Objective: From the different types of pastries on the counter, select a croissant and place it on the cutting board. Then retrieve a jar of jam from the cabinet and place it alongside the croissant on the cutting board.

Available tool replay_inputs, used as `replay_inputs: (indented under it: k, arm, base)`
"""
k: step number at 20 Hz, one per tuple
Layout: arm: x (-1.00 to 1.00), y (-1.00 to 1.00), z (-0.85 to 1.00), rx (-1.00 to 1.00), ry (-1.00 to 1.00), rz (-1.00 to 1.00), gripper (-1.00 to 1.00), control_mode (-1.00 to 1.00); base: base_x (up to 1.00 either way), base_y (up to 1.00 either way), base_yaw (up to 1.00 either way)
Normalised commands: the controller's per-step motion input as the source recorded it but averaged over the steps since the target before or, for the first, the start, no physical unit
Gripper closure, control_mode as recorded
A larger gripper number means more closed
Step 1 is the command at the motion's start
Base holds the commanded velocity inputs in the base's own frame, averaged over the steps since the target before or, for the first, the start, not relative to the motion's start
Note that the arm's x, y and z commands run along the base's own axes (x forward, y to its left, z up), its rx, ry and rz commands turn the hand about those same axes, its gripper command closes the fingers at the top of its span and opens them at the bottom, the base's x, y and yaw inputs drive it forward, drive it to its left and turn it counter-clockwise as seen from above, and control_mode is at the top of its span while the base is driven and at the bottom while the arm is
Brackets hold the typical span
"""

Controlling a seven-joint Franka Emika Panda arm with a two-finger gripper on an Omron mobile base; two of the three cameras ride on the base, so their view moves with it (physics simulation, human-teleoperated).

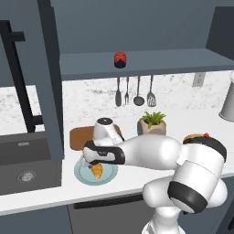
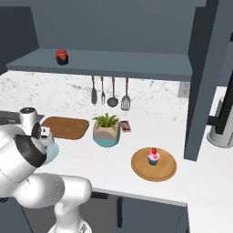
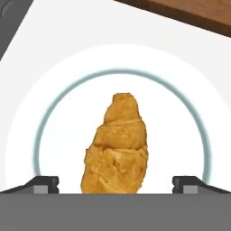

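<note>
The golden-brown croissant (image 3: 116, 146) lies on a round light blue plate (image 3: 54, 117) near the counter's front edge. My gripper (image 3: 116, 185) hangs just above it, open, one fingertip on each side of the pastry and neither touching it. From the left base view, the gripper (image 1: 94, 162) points down over the croissant (image 1: 97, 171) on the plate (image 1: 83, 176). The brown cutting board (image 1: 80, 136) lies bare just behind the plate. The jar of jam (image 1: 120, 60) stands on the open cabinet shelf above. The pink-frosted cupcake (image 2: 154, 156) sits on a round wooden tray (image 2: 157, 174) to the right.
A potted plant (image 2: 107, 129) stands between the cutting board (image 2: 66, 127) and the tray. Utensils (image 1: 135, 93) hang on the backsplash under the shelf. A sink (image 1: 26, 176) lies left of the plate, and a dark cabinet panel (image 1: 50, 77) rises beside it.
</note>
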Motion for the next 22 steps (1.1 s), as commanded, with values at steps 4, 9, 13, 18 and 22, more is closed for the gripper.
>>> replay_inputs:
  k: [4,9,13,18,22]
  arm:
    - [0.01,0.13,-0.21,-0.01,-0.05,0.01,-1.00,-1.00]
    - [0.05,0.18,-0.24,-0.01,-0.05,0.00,-1.00,-1.00]
    - [0.25,0.00,-0.35,0.00,-0.06,0.00,1.00,-1.00]
    - [0.12,0.00,-0.07,0.00,-0.04,0.00,1.00,-1.00]
    - [0.00,0.03,0.86,0.00,-0.24,-0.01,1.00,-1.00]
  base:
    - [0.00,0.00,0.00]
    - [0.00,0.00,0.00]
    - [0.00,0.00,0.00]
    - [0.00,0.00,0.00]
    - [0.00,0.00,0.00]
